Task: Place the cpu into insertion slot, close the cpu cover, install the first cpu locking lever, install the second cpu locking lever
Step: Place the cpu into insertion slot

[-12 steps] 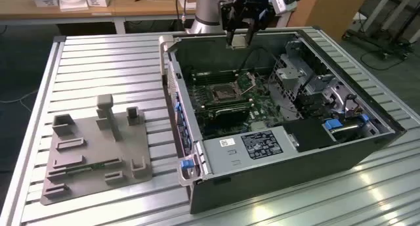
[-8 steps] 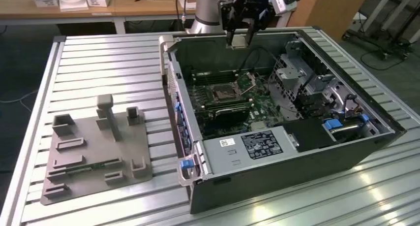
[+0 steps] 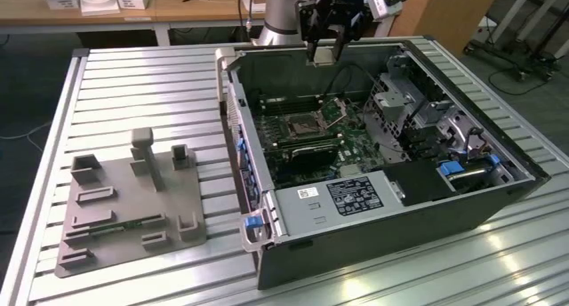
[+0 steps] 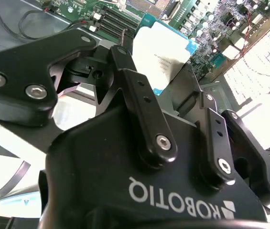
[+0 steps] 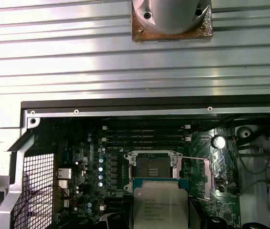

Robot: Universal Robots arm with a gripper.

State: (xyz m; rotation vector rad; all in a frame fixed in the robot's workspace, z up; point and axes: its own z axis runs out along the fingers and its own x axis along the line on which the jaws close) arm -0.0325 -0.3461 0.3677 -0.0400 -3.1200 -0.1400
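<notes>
My gripper (image 3: 324, 47) hangs above the back wall of the open computer case (image 3: 498, 206), shut on the cpu (image 3: 321, 56). In both wrist views the cpu (image 4: 166, 47) (image 5: 159, 207) is a pale metallic square with a green edge, clamped between the black fingers (image 4: 135, 90). The insertion slot (image 3: 300, 126) (image 5: 152, 168) lies bare on the motherboard, below and ahead of the cpu. The cpu cover (image 3: 340, 109) stands tilted open on the slot's side toward the exterior view's right. Thin wire levers (image 5: 194, 158) stick out beside the slot.
A labelled grey box (image 3: 342, 194) and drive bays (image 3: 418, 113) fill the case's front and its side on the exterior view's right. A grey fixture block (image 3: 133, 199) sits on the slatted aluminium table (image 3: 142, 86). Memory sticks (image 5: 144, 135) run beside the slot. The arm's base (image 5: 171, 16) is bolted behind the case.
</notes>
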